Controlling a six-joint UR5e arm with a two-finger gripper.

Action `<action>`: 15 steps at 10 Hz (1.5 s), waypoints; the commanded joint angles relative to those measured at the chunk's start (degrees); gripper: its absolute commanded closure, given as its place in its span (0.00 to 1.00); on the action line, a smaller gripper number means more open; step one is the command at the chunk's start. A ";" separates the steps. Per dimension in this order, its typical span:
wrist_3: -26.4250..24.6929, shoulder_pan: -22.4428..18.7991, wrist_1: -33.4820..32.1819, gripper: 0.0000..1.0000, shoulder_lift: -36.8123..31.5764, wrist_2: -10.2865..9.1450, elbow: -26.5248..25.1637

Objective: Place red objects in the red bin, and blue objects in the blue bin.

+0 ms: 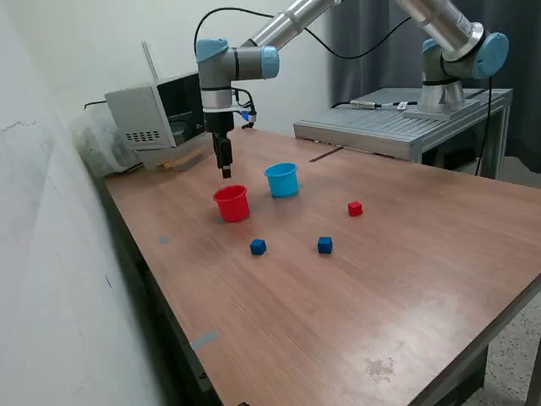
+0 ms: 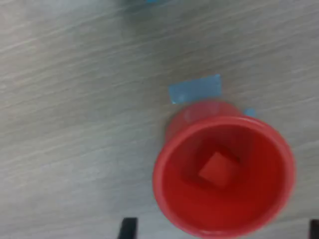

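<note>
Directly below gripper (image 1: pixel 226 172): red cup (image 1: pixel 232 204), cube (image 2: pixel 218 170) inside.

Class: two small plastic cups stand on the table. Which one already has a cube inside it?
The red plastic cup: the wrist view shows a small red cube on its bottom. The light blue plastic cup's inside isn't visible.

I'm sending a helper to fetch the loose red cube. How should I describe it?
On the wooden table, find the light blue cup. The red cube sits alone toward the exterior view's right of it, the only red cube on the bare tabletop; the nearby cubes are blue.
</note>
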State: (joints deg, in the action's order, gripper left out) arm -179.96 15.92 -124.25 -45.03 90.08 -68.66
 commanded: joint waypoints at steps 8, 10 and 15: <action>-13.90 -7.83 14.73 0.00 -23.08 -1.47 -24.13; -15.07 -10.19 13.25 0.00 -23.43 -7.52 -28.18; -20.17 -14.34 -0.80 0.00 -15.63 -8.07 -29.78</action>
State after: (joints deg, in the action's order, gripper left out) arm -199.32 2.24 -120.92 -63.92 82.10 -98.34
